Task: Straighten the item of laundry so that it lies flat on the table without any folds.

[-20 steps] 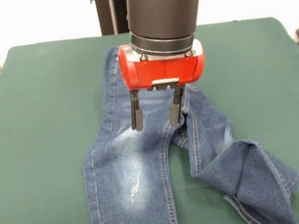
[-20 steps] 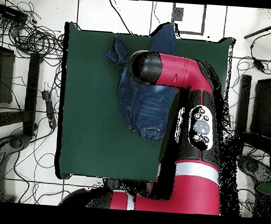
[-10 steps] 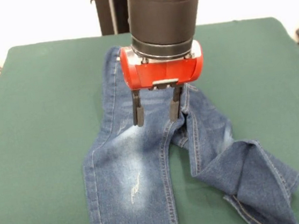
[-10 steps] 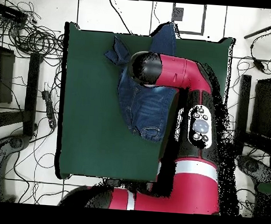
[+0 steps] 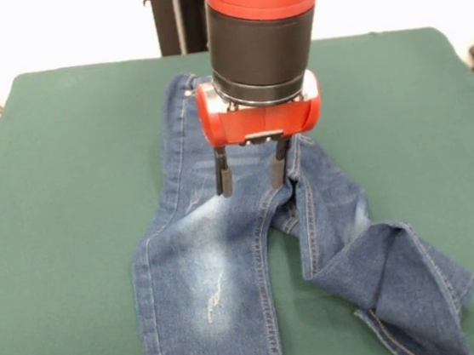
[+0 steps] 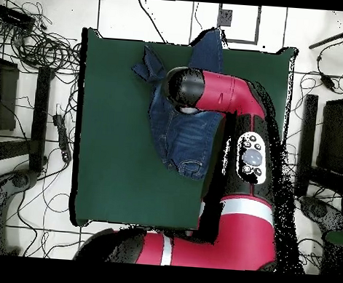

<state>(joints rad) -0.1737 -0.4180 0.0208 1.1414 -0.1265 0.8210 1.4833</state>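
Since denim's soft and floppy, grab a hem
jeans (image 5: 220, 256): mid table (image 5: 64, 163), right leg folded over
gripper (image 5: 252, 176): fingers spread, empty, above crotch
grip: folded hem, near right

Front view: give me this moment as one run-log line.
hand: open, empty, above crotch of jeans | one leg straight, other folded over itself | table: jeans not yet flat
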